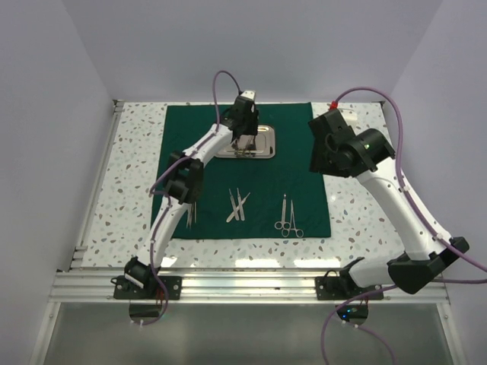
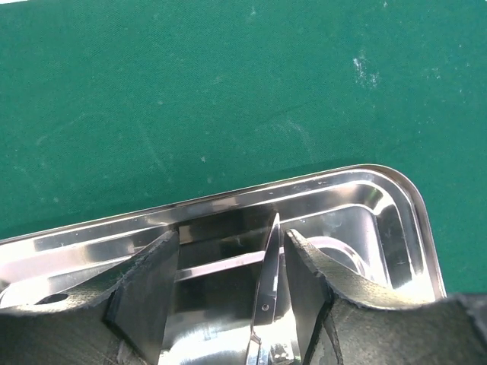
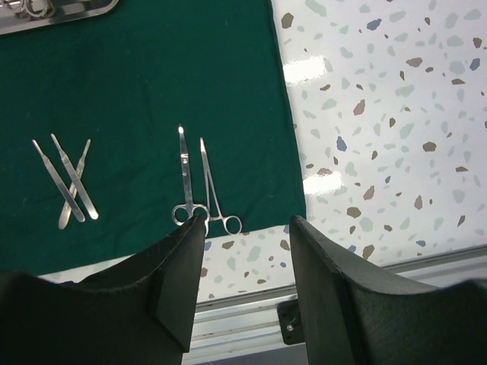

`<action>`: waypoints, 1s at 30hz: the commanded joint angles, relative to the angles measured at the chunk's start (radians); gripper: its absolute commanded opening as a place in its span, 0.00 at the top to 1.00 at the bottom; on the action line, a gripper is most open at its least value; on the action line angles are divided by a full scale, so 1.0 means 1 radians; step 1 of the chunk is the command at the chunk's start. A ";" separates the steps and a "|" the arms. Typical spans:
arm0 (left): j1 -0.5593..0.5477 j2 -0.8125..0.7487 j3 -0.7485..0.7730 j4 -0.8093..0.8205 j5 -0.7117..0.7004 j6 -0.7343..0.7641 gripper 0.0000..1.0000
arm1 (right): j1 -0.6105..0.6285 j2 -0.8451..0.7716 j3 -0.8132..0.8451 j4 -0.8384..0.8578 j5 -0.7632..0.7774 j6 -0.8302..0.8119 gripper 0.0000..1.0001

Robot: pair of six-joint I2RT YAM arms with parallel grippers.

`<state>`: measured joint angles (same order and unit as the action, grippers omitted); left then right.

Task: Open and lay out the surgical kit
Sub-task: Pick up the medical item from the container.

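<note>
Top view: the surgical kit is sitting already unwrapped, with the green cloth (image 1: 293,171) lying flat on the speckled table (image 1: 346,220) and the steel tray (image 1: 266,144) resting on its far middle. Three crossed slim tools (image 1: 237,205) and a ring-handled pair (image 1: 288,217) are lying on the near half of the cloth, well apart from the tray. The left gripper (image 1: 243,146) is reaching down into the tray, and the right gripper (image 1: 318,156) is hanging raised over the cloth's right edge. Left wrist view: the claw is standing partly open inside the tray, jaws bracketing a thin pivoted blade (image 2: 268,266) that is lying just beside one finger. It is not clamped, and nothing is lifted. Whether it is scissors or forceps, can't tell. Right wrist view: this claw is gaping about half open and holding nothing, looking down at the ring-handled pair near the cloth's near right corner. Judging the step: emptying the tray, the task being well along with several tools laid out. The next move is calling for the left jaws to pinch squarely on the blade's shank, lift clear of the tray rim, and set it on bare cloth beside the others without overlapping them.
</note>
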<state>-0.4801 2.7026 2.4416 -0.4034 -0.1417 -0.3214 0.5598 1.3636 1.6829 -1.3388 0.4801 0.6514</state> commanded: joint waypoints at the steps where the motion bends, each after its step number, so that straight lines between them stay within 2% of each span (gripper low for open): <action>1: 0.005 0.008 0.036 0.051 0.014 -0.025 0.39 | -0.003 0.003 0.018 -0.059 0.023 -0.013 0.48; 9: -0.032 0.019 -0.042 0.031 -0.065 0.070 0.48 | -0.003 0.003 -0.005 -0.010 0.034 -0.084 0.47; 13: -0.084 0.034 -0.084 -0.003 -0.145 0.119 0.46 | -0.006 -0.004 -0.014 0.000 0.025 -0.114 0.47; 20: -0.121 0.017 -0.090 -0.006 -0.242 0.142 0.42 | -0.008 -0.063 -0.055 0.013 0.026 -0.173 0.46; 23: -0.120 0.011 -0.092 -0.037 -0.277 0.133 0.43 | -0.008 -0.078 -0.066 0.018 0.032 -0.193 0.46; 27: -0.072 0.005 -0.122 -0.115 -0.230 0.056 0.55 | -0.009 -0.100 -0.081 0.032 0.034 -0.210 0.46; 30: -0.032 -0.015 -0.167 -0.144 -0.229 0.044 0.59 | -0.011 -0.101 -0.095 0.044 0.022 -0.217 0.46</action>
<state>-0.5755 2.6816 2.3486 -0.3359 -0.3698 -0.2550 0.5545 1.2793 1.6009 -1.3228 0.4850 0.4656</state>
